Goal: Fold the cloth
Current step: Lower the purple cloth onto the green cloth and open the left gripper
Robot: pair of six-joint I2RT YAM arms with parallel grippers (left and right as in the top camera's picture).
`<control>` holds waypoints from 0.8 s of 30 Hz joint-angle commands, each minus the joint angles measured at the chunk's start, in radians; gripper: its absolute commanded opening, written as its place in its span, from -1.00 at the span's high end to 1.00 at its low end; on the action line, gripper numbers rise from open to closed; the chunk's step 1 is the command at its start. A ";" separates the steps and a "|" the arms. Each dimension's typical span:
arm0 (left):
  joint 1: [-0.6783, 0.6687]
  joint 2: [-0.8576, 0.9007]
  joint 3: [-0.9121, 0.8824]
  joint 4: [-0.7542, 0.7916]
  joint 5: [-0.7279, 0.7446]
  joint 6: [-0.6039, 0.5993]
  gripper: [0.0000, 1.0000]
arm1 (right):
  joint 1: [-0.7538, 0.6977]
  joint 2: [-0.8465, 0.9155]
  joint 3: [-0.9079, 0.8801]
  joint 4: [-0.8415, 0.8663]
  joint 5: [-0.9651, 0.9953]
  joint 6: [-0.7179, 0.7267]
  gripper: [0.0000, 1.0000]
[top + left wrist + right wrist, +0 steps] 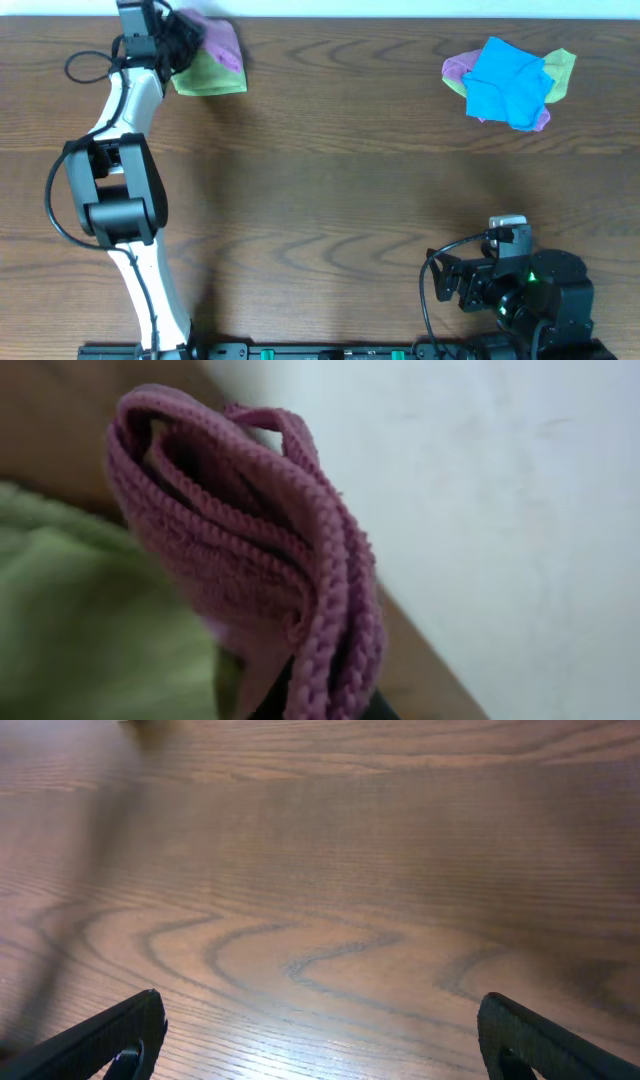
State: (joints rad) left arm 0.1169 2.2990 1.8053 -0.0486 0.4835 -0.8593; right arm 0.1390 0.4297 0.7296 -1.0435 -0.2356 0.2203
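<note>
A folded purple cloth (222, 42) lies on a green cloth (205, 78) at the far left of the table. My left gripper (180, 40) is shut on the purple cloth's folded edge (300, 590), which fills the left wrist view, with the green cloth (90, 620) beside it. A pile of unfolded cloths lies at the far right, a blue cloth (505, 82) on top. My right gripper (320, 1040) is open and empty, well above bare wood near the front right; it also shows in the overhead view (450, 280).
The pile under the blue cloth also holds a purple cloth (458, 70) and a yellow-green cloth (562, 68). A white wall (500, 480) runs along the table's far edge. Black cables (85, 65) loop by the left arm.
</note>
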 commanded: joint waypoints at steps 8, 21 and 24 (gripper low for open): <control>0.029 0.037 0.030 -0.142 0.024 0.079 0.88 | -0.009 -0.004 -0.005 0.000 -0.004 0.011 -0.98; 0.084 0.037 0.030 -0.262 0.063 0.216 0.32 | -0.009 -0.004 -0.005 0.000 -0.004 0.011 -0.98; 0.085 0.033 0.031 -0.262 0.091 0.241 -0.13 | -0.009 -0.004 -0.005 0.000 -0.004 0.011 -0.99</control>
State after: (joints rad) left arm 0.1986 2.3360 1.8130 -0.3077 0.5350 -0.6708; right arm 0.1387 0.4297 0.7296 -1.0435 -0.2356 0.2203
